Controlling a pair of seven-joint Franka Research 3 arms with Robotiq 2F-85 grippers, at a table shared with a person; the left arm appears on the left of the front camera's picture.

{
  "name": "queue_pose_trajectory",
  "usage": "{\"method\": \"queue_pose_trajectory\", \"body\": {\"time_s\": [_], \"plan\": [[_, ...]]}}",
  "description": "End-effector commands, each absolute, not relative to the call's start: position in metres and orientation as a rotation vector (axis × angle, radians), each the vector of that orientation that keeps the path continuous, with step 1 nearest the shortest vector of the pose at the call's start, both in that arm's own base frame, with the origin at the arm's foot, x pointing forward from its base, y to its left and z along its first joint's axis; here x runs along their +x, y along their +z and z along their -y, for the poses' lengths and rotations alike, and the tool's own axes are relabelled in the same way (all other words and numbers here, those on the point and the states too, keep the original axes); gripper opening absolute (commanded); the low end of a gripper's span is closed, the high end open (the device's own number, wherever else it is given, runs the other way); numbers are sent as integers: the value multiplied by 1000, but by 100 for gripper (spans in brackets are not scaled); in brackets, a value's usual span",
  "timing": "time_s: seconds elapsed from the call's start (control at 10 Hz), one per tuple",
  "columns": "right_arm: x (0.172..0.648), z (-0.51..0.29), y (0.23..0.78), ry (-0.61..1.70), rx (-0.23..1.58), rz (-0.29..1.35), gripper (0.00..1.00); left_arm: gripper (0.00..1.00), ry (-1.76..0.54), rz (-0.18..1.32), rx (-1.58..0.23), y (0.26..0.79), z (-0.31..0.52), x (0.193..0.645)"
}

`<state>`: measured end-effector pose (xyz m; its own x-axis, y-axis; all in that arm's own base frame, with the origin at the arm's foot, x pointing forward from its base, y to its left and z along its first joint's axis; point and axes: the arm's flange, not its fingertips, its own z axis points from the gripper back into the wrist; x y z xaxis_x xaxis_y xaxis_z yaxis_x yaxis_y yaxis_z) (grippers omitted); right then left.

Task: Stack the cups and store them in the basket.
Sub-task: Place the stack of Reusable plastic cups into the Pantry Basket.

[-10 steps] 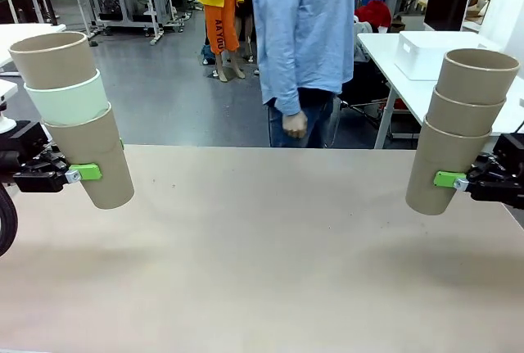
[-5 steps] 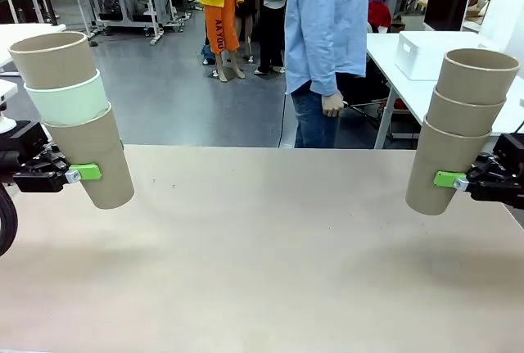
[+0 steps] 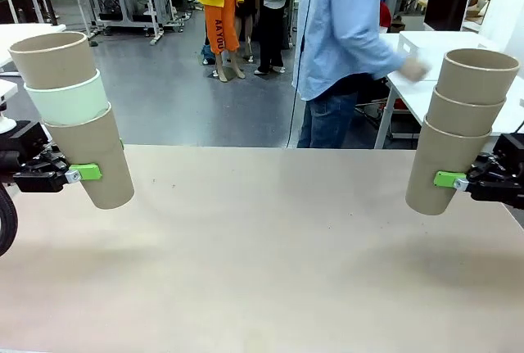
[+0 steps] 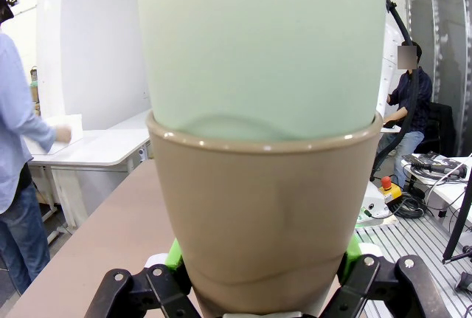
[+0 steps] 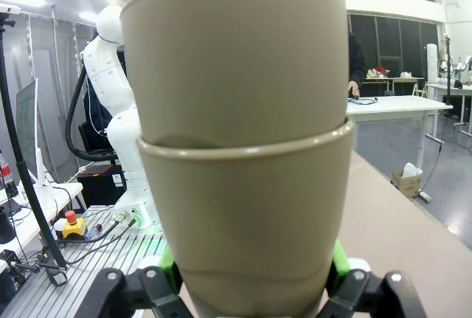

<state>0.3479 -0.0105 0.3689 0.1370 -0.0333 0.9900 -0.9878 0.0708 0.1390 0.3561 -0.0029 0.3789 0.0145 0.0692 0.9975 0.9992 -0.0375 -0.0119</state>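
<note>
Person [image 3: 348, 33] now reaches toward the white basket [image 3: 434, 54]; both grippers [image 3: 84, 172] [image 3: 449, 179] still grip stacked cups [image 3: 90, 156].

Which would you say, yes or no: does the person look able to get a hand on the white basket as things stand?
Probably yes: the person's hand, blurred, reaches out right by the white basket on the side table, and I see nothing standing between them.

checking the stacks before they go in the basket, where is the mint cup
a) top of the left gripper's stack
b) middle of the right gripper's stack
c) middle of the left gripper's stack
c, the mint cup sits between two tan cups in the left gripper's stack
</note>
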Motion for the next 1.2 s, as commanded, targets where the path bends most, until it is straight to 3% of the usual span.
{"method": "queue_pose_trajectory", "body": {"time_s": [0.0,1.1], "plan": [[347,11,374,1039,1238,1166,87,87,-1199,1241,-1300,383,4,355],[347,11,374,1039,1238,1166,87,87,-1199,1241,-1300,383,4,355]]}}
